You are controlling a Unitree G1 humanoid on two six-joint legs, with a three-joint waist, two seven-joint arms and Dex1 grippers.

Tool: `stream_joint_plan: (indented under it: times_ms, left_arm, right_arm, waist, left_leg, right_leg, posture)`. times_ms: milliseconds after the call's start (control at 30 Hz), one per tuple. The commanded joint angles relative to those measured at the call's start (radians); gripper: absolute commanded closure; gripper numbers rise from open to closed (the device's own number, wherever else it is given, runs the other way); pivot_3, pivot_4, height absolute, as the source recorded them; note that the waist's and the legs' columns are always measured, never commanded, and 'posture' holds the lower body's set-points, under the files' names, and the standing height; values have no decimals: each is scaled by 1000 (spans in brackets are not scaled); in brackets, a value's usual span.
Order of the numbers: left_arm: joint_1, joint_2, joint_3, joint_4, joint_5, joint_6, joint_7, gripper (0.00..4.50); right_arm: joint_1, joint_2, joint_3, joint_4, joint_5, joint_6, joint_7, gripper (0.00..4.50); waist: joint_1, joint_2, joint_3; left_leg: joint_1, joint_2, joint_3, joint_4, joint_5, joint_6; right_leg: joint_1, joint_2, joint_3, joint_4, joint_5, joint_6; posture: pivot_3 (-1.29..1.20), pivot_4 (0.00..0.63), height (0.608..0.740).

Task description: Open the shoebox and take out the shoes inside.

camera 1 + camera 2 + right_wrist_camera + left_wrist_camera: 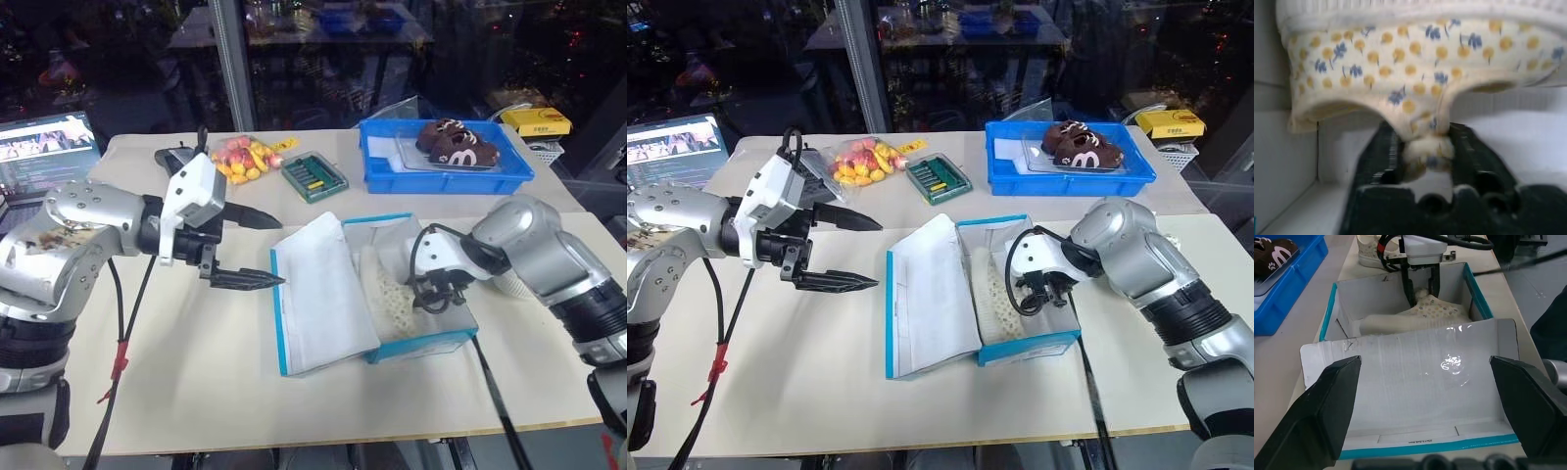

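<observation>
Shoebox (367, 294) sits in the middle of the counter (196, 392), blue outside and white inside. Its lid (318, 294) is already flipped open and leans over toward the robot's left. One cream shoe (1425, 313) with little holes and tiny flowers lies down inside the box. Another pale shoe (1369, 252) sits on the counter just past the box, on the robot's right side.

Reaching down into the box is the right gripper (1422, 147). Its two black fingers are squeezed together on a small strap or tab of the shoe inside. That is only a little bit of soft cloth to hold.

Over by the lid, the left gripper (257, 250) hangs with its fingers wide apart, holding nothing. It is near the lid but I do not see it touching.

Things could go wrong from here. The pinch is tiny, so the strap might slip out when the arm lifts, and the shoe would drop back in. The shoe might also catch on the box wall, and then the light box could lift or slide along the counter. No gripper is holding the lid, so it could flop back over the box and get in the way.
</observation>
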Motion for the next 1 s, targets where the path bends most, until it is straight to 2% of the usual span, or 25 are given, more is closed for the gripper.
stream_joint_plan:
  times_ms: [33,267,533,700,800,900,1000]
  left_arm:
    - [-24,4,16,-12,-5,-7,1,0]
    - [-29,6,9,-5,-2,-10,-11,0]
    - [-45,-2,-4,7,6,-19,-23,0]
    - [-61,-12,-18,22,14,-27,-36,0]
    - [-64,-16,-25,31,18,-34,-44,0]
    - [-71,-26,-36,41,22,-41,-50,0]
    - [-85,-37,-45,55,31,-47,-60,0]
  right_arm:
    - [-34,29,-96,-46,67,37,-14,4363]
    - [-146,138,-265,-19,169,133,-156,4435]
    - [-220,104,-328,79,137,85,-244,4435]
    - [-266,-64,-345,194,37,-10,-261,4435]
    - [-273,-191,-315,290,-86,-120,-301,4435]
    - [-268,-210,-326,341,-88,-133,-308,4435]
    - [-253,-185,-285,390,-129,-190,-324,4435]
  waist:
    - [-1,0,0]
    - [-7,0,0]
    - [3,0,0]
    - [8,0,0]
    - [9,0,0]
    - [0,0,0]
    - [-24,0,1]
  left_leg:
    - [0,0,0,0,0,0]
    - [0,0,0,0,0,0]
    - [0,0,0,0,0,0]
    - [-2,0,0,0,0,0]
    - [-2,0,0,0,-1,0]
    - [-1,0,1,0,-1,-1]
    - [1,0,3,0,-1,-1]
  right_leg:
    - [0,0,0,0,0,0]
    - [0,0,0,1,1,-1]
    - [0,0,0,0,2,-3]
    - [-1,0,0,-1,2,-3]
    - [-1,0,0,-2,2,-3]
    - [-1,0,0,-2,1,-2]
    - [0,0,3,-1,0,0]
  posture:
    - [0,150,740]
    - [0,150,740]
    - [0,150,740]
    - [0,150,740]
    - [0,150,740]
    - [0,150,740]
    - [0,150,740]
